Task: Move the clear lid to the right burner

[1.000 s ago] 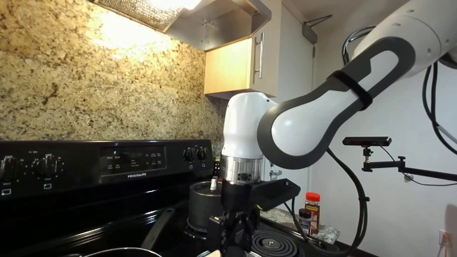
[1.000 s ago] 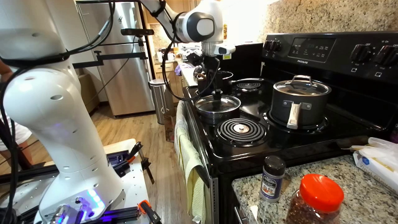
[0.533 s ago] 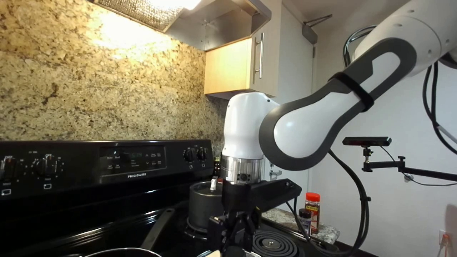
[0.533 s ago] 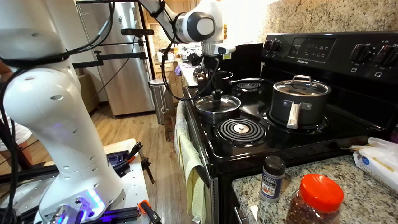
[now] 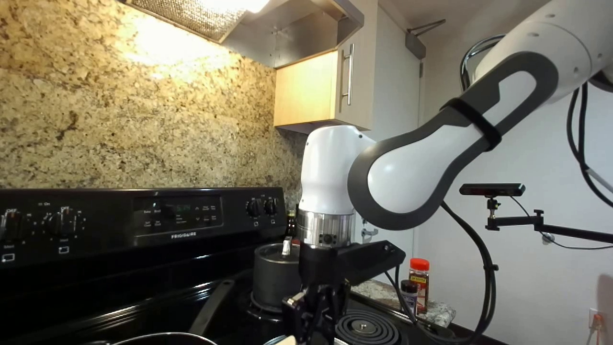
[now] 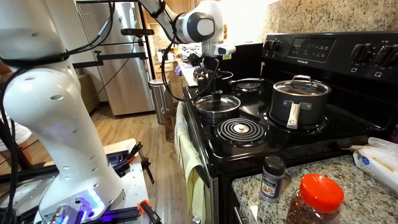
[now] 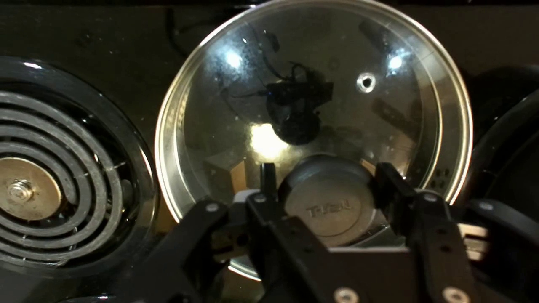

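Observation:
In the wrist view the clear lid (image 7: 337, 46), round glass with a shiny metal rim, lies level over the black cooktop. Its dark round knob (image 7: 330, 206) stands between the two fingers of my gripper (image 7: 325, 172), which is shut on it from both sides. An exterior view shows the same lid (image 6: 204, 105) with my gripper (image 6: 216, 95) pointing straight down at its middle. The coil burner on the right (image 6: 242, 130) is bare and sits close beside the lid. Only a sliver of the lid shows in the remaining exterior view, behind my gripper (image 5: 311, 330).
A dark lidded saucepan (image 6: 298, 105) occupies the rear burner, its handle (image 6: 294, 115) facing the counter. On the lid's far side is a dark pan (image 6: 224, 81) with a long handle (image 5: 213, 306). A spice bottle (image 6: 273, 179) and red-capped jar (image 6: 321, 196) stand on the granite counter.
My gripper's fingers have come together onto the lid's knob. The arm has barely shifted, and the lid stays where it was.

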Tool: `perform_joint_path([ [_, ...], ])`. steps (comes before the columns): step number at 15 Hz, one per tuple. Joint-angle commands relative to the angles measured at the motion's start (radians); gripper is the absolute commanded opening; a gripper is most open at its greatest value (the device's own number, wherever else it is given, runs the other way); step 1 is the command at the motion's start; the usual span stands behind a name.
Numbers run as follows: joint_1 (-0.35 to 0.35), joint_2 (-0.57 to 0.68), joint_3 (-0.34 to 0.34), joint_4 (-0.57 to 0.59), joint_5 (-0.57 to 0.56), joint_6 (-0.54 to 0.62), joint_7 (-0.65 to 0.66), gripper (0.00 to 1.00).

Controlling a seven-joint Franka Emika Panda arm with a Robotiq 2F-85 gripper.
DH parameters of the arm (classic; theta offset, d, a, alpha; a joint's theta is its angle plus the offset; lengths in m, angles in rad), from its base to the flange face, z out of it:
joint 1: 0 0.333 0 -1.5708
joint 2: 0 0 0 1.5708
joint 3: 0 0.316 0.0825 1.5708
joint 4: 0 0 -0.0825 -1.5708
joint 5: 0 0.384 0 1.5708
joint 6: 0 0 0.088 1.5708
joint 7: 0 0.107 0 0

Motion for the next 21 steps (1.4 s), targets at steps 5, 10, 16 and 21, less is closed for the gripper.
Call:
perform_joint_path([
  [5,-0.007,-0.049,-0.002,-0.043,0.001,0.010,-0.009,0.34],
  [10,-0.022,-0.110,-0.013,-0.084,0.010,-0.008,-0.023,0.34],
  [16,-0.039,-0.158,-0.021,-0.099,-0.001,-0.028,-0.040,0.34],
  [21,-0.068,-0.166,-0.040,-0.074,-0.006,-0.060,-0.080,0.34],
])
